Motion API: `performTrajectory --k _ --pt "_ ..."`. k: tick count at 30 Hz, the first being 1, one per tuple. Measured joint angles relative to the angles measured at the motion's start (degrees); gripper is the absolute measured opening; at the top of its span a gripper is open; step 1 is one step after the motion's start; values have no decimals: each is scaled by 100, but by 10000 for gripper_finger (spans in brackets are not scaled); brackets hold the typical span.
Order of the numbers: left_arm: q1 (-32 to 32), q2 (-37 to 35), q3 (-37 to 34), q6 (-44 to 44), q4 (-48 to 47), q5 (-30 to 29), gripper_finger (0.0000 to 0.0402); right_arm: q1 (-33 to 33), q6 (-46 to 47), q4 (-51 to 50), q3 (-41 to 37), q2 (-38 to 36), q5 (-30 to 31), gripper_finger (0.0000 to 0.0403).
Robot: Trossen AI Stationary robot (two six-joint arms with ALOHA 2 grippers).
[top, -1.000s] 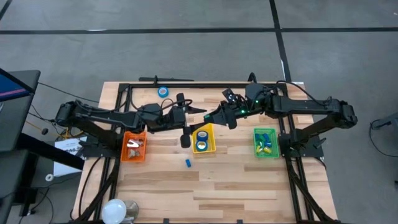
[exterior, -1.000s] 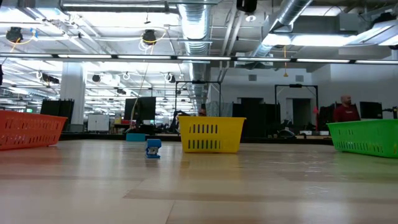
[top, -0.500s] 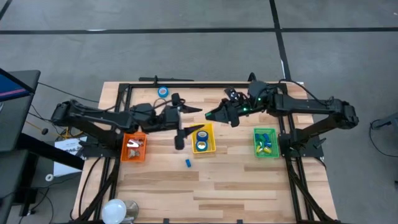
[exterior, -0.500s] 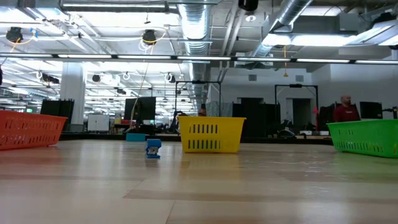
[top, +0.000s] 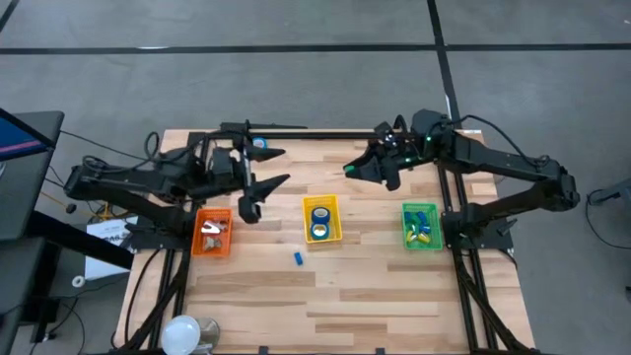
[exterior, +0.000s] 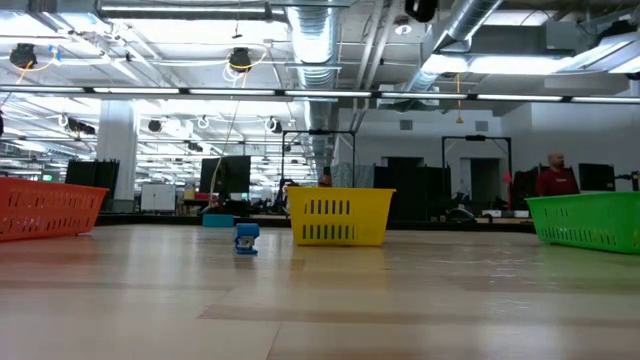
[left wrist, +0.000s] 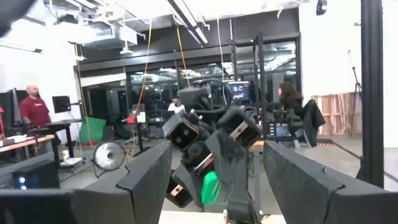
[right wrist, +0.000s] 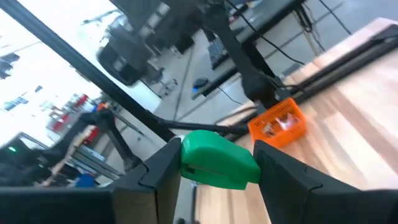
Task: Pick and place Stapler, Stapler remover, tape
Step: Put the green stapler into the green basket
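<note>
Right gripper (right wrist: pixel 214 163) clamps a green plastic stapler (right wrist: pixel 217 158) above the wooden table (top: pixel 394 286); left gripper (left wrist: pixel 214 180) spread wide, empty, raised near orange basket (top: pixel 211 233).

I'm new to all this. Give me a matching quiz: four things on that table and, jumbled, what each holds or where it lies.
Things:
1. yellow basket
2. right gripper
3. small blue piece
4. green basket

States:
A. clamps a green object
B. lies loose on the tabletop
C. holds blue and yellow items
D. holds rolls of blue tape

Pairs: 1-D, 2-A, 3-B, 4-C.
</note>
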Motion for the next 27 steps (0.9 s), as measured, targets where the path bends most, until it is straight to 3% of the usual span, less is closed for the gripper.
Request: performTrajectory --k 11,17,27 --pt "0 -76 0 -50 -273 -209 229 -265 -1174 -1899 0 -550 -131 189" --pt "0 -76 0 -88 -284 -312 221 -384 -1790 -2970 0 -928 -129 179" --pt "22 -76 0 -88 -287 -315 214 -394 -2007 -3491 2 -1624 -139 188"
